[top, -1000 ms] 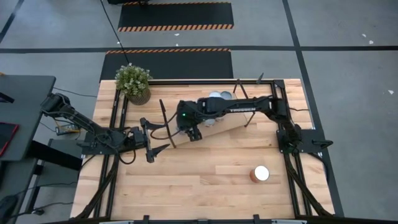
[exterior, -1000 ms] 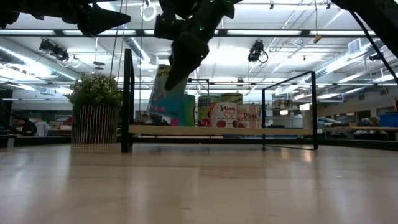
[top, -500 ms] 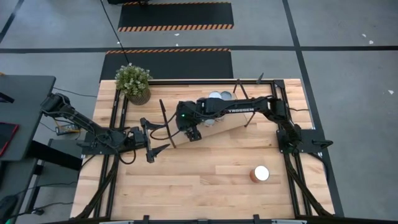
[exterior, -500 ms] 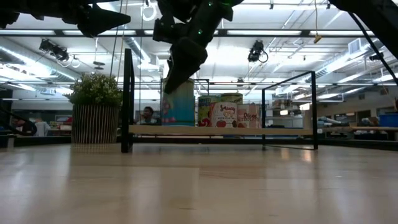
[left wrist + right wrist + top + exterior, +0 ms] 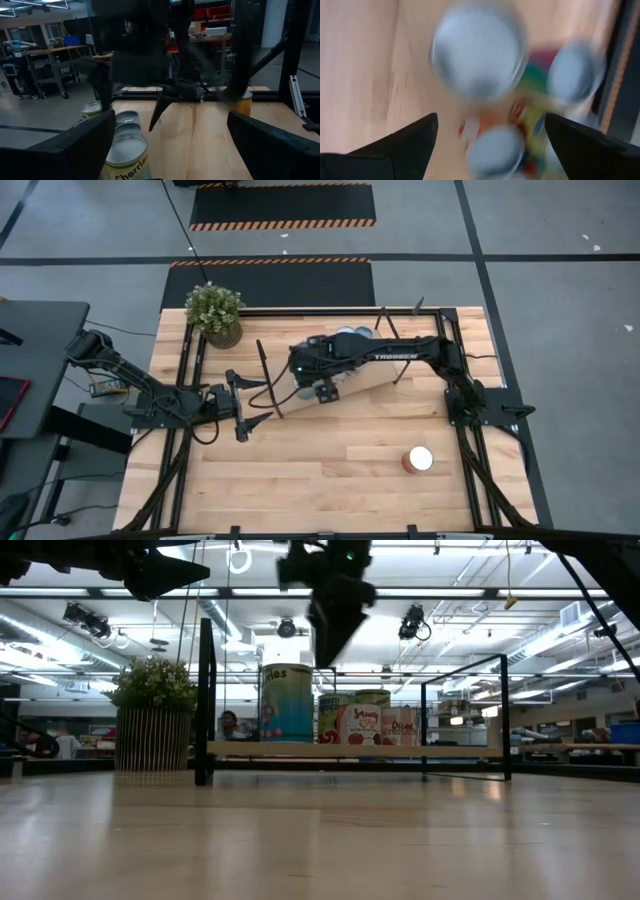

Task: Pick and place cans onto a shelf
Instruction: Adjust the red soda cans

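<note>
Several cans [image 5: 345, 723] stand upright together on the shelf [image 5: 350, 750], a light-wood board with black end frames lying across the far half of the table [image 5: 320, 470]; one more, white-topped can [image 5: 419, 459] sits alone on the near right. The right gripper [image 5: 335, 625] hangs above the shelved cans, fingers spread, holding nothing. The left gripper [image 5: 250, 407] waits open left of the shelf. A potted plant [image 5: 215, 312] marks the far-left corner. Behind is a workshop with ceiling strip lights.

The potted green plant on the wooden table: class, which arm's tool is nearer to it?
Left. The left tool sits beside the potted green plant; the right tool hangs above the light-wood shelf, farther off.
</note>
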Controlling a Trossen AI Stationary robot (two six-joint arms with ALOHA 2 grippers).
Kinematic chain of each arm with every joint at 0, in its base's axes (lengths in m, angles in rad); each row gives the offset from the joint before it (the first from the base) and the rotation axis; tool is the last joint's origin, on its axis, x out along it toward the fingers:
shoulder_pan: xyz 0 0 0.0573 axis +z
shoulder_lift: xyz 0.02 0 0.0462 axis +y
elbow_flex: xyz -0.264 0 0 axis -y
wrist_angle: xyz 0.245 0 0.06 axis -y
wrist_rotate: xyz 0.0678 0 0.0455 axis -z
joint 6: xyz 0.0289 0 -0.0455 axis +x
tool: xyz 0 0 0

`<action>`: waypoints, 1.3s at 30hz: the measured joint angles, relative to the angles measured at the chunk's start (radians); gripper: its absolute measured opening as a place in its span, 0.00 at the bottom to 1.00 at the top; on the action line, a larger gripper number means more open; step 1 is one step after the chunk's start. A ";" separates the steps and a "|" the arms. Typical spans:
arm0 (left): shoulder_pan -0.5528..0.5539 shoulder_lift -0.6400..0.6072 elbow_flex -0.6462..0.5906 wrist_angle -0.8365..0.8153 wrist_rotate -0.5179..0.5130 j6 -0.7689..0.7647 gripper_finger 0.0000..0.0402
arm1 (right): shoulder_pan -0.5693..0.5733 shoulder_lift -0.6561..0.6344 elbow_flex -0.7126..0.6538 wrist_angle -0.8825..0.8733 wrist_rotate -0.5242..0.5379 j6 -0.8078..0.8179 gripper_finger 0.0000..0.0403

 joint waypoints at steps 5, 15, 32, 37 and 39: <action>0.000 0.000 0.000 -0.001 0.000 0.000 0.97 | -0.011 -0.003 -0.036 -0.180 0.003 0.166 0.90; 0.000 0.000 0.000 -0.013 0.000 -0.018 0.97 | -0.013 -0.181 -0.313 -0.156 0.013 0.271 0.87; 0.002 0.000 0.000 0.000 0.000 -0.017 0.97 | -0.178 -0.446 -0.846 0.180 -0.009 0.050 0.87; 0.002 0.000 0.000 -0.001 0.000 -0.017 0.97 | -0.209 -0.424 -0.856 0.243 -0.022 -0.019 0.87; 0.002 0.000 0.001 -0.001 0.000 -0.016 0.97 | -0.214 -0.417 -0.856 0.277 -0.044 -0.042 0.87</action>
